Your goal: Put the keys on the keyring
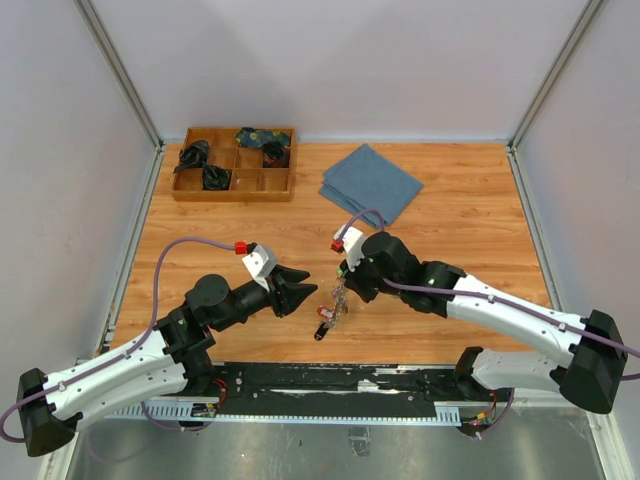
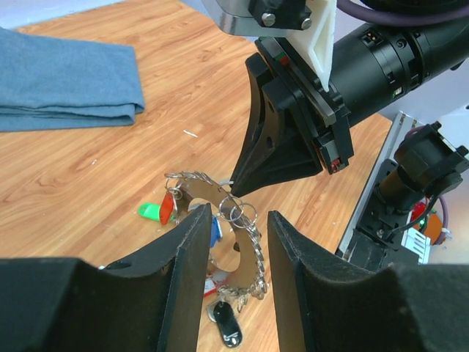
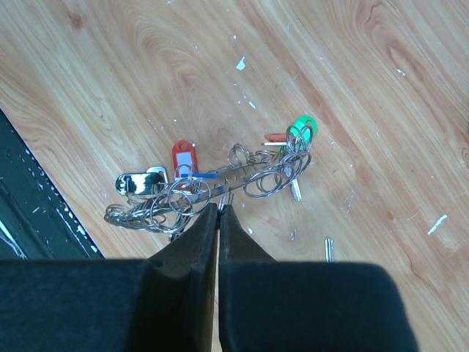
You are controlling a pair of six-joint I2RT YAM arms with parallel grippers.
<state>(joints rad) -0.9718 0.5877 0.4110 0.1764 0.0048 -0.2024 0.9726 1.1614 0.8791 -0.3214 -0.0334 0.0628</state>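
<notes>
The keyring [image 1: 336, 298] is a metal ring crowded with small silver rings and keys. Its tags are green [image 3: 302, 126], red [image 3: 185, 156], blue and black [image 3: 139, 183]. My right gripper [image 3: 219, 207] is shut on the ring's wire and holds the bunch up, its low end with the black tag [image 2: 226, 321] touching the table. My left gripper [image 2: 238, 214] is open, its fingers straddling the view of the ring [image 2: 253, 238], just left of it in the top view [image 1: 300, 290]. One small loose silver key [image 3: 329, 249] lies on the wood beside the bunch.
A wooden compartment tray [image 1: 235, 186] with dark items stands at the back left. A folded blue cloth [image 1: 370, 182] lies at the back centre, also in the left wrist view [image 2: 66, 81]. A black rail [image 1: 330, 385] runs along the near edge.
</notes>
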